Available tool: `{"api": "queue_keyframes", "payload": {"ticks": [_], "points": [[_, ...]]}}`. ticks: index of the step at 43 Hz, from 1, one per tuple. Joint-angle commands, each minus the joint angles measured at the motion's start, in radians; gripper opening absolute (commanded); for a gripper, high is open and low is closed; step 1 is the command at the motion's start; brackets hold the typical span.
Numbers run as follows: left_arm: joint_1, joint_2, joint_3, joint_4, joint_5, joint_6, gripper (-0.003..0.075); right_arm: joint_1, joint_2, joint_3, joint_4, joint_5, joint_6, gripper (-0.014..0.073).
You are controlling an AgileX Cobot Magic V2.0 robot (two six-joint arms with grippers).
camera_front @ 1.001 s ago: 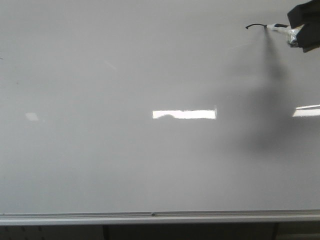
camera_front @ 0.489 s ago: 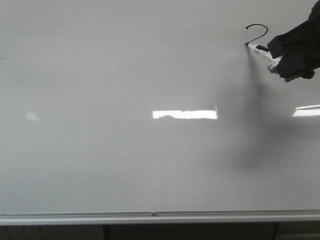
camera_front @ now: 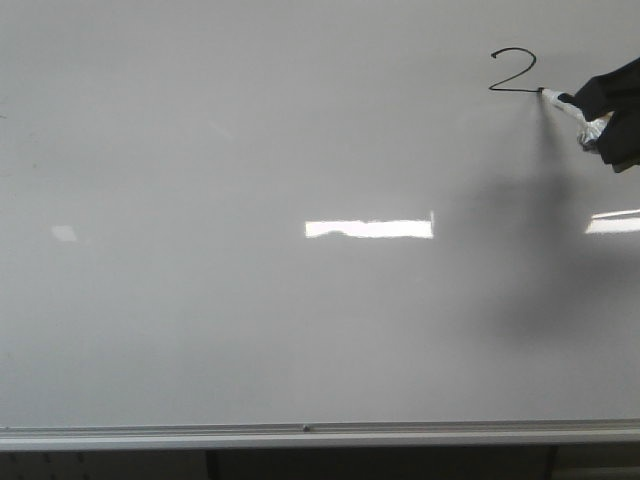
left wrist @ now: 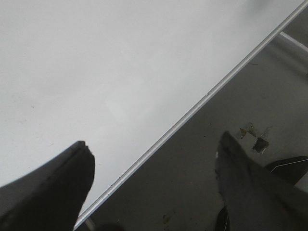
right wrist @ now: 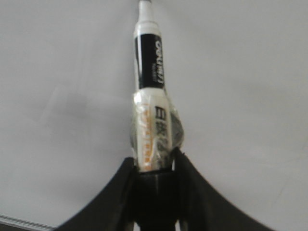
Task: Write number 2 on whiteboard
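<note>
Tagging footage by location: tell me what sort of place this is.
Probably a lab or classroom-style room: a large glossy whiteboard with an aluminium bottom rail, a handwritten number 2 on it, and a marker clamped in the right gripper.

A lab or workshop test bench, it seems: a large glossy white-grey whiteboard (camera_front: 250, 300) with a silver aluminium rail along its near edge, above a stained grey concrete floor (left wrist: 211, 159).
</note>
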Motion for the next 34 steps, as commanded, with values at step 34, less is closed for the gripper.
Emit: {"api": "queue_keyframes", "payload": {"ticks": [34], "points": [[0.000,-0.011,-0.024,-0.048,-0.067,0.049,0.0512,0.369,-0.511,-0.034,0.001,0.395,-0.241,-0.0060]]}}
